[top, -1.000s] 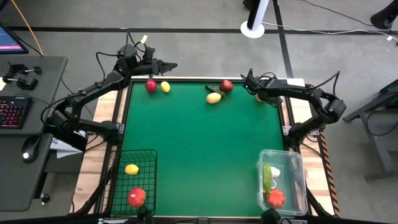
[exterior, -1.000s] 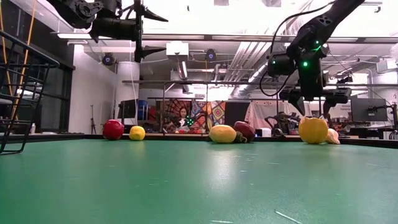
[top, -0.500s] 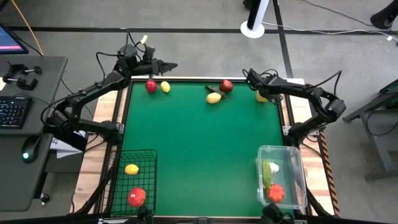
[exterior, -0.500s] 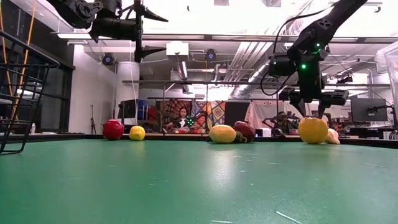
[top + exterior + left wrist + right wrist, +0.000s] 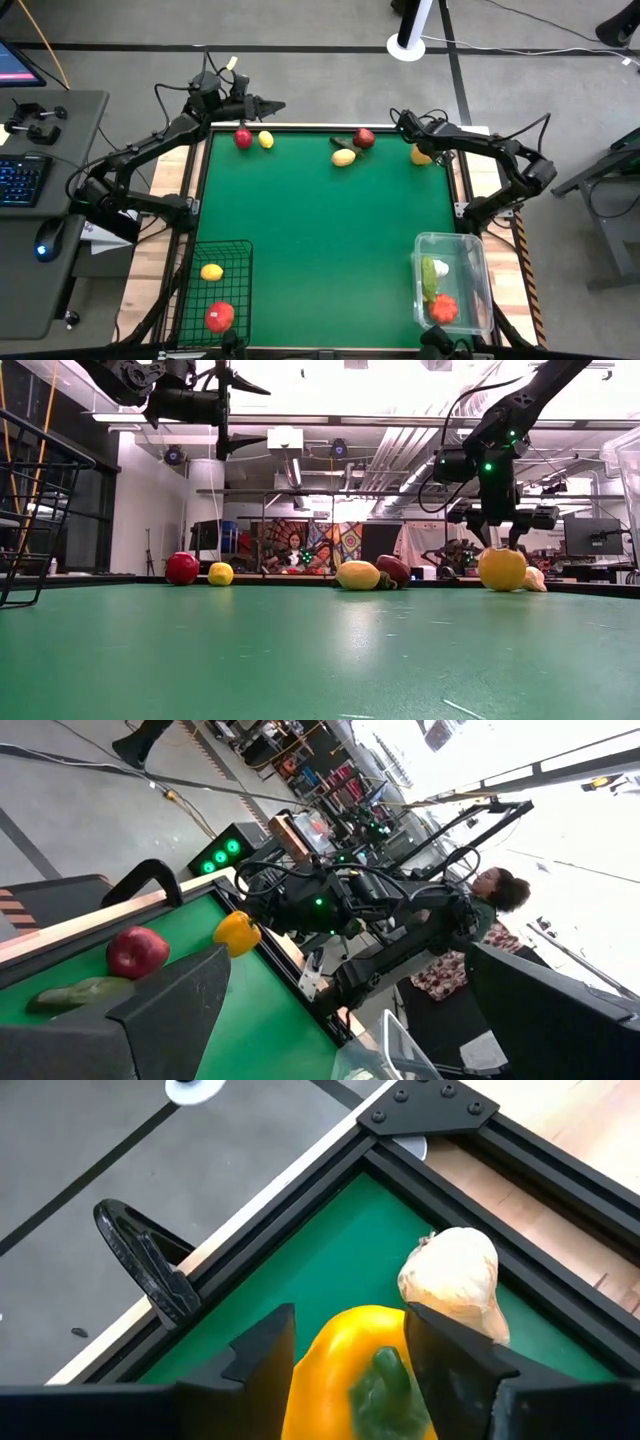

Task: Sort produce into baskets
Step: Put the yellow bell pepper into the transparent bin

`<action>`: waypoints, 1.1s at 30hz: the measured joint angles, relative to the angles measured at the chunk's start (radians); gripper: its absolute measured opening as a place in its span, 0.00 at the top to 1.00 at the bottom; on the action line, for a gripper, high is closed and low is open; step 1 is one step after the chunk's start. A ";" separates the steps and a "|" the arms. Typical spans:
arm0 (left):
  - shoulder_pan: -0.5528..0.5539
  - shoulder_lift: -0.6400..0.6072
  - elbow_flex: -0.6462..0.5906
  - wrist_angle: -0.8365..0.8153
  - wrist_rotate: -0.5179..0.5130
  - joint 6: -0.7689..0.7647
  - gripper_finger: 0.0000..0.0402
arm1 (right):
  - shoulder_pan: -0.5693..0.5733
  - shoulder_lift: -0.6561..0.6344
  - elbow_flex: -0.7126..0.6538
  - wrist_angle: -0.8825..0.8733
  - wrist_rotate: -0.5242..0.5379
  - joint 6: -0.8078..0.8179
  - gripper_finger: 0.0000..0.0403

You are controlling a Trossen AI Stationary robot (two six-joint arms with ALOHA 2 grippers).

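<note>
A yellow pepper (image 5: 345, 1370) with a green stem stands on the green table at the far right corner, next to a white garlic bulb (image 5: 455, 1280). My right gripper (image 5: 348, 1325) reaches down over the pepper and is shut on it (image 5: 503, 543). My left gripper (image 5: 265, 104) hangs open and empty high over the far left edge. Below it lie a red apple (image 5: 243, 138) and a lemon (image 5: 266, 140). A yellow fruit (image 5: 343, 157), a green piece and a second red apple (image 5: 364, 138) lie at the far middle. My right gripper pinches the yellow pepper's upper sides (image 5: 305, 1355) between its two fingers, one on each side of the green stem. The fingers slant down from above toward the far right corner. The pepper stands upright with its base on the table (image 5: 503, 586).
The black wire basket (image 5: 238, 250) at the near left holds a lemon and a red piece. The clear plastic basket (image 5: 470, 245) at the near right holds green, white and red pieces. A black raised rim (image 5: 330, 1155) edges the table. The table's middle is bare green (image 5: 320, 240).
My right gripper's fingers have closed in on the yellow pepper's sides while the arm stayed over it. The pepper still stands on the table.
</note>
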 joint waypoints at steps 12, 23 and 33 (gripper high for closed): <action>0.000 0.000 0.000 -0.070 0.000 0.000 0.03 | 0.001 0.000 0.000 -0.027 -0.031 -0.049 0.88; 0.000 0.000 0.000 -0.071 0.000 0.025 0.03 | 0.054 -0.118 0.001 -0.025 -0.030 -0.184 0.99; 0.000 0.000 0.000 -0.071 0.000 0.071 0.03 | 0.286 -0.442 0.002 0.065 -0.268 -0.473 0.99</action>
